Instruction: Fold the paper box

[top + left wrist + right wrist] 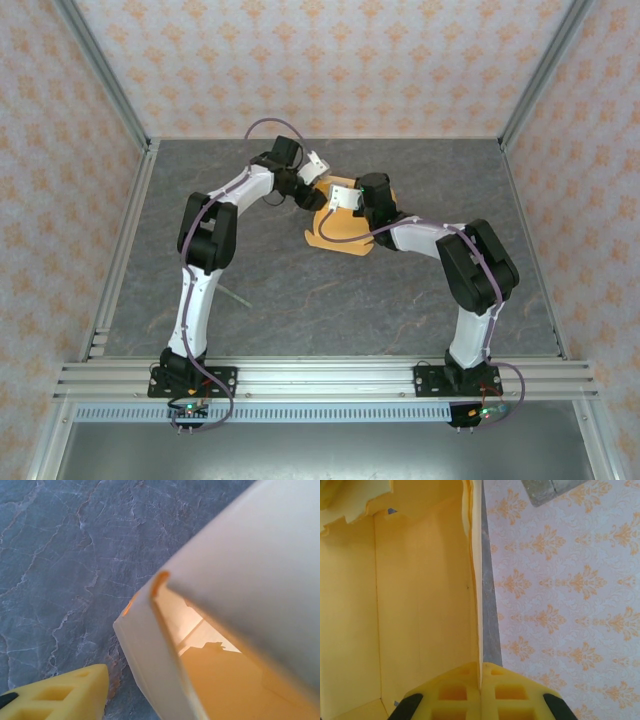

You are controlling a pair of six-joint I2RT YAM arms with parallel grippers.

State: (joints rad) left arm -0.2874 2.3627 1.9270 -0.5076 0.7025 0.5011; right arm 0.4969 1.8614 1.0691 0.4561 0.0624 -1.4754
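The paper box [341, 237] is an orange-yellow, partly folded sheet lying mid-table between both arms. My right gripper [338, 208] is shut on it: in the right wrist view the two yellow fingers [455, 690] meet at the gripper tip [481, 678] with the thin edge of an upright wall [420, 595] pinched between them. My left gripper [304, 197] reaches the box's left side. One yellow finger [65, 694] stands on the table side, a gap away from a pale raised flap [150, 655]. The box hides its other finger.
The grey marbled tabletop [300, 300] spreads around the box. Metal frame posts and patterned walls [330, 60] enclose the table on three sides. A thin stick-like object [235, 296] lies beside the left arm's lower link.
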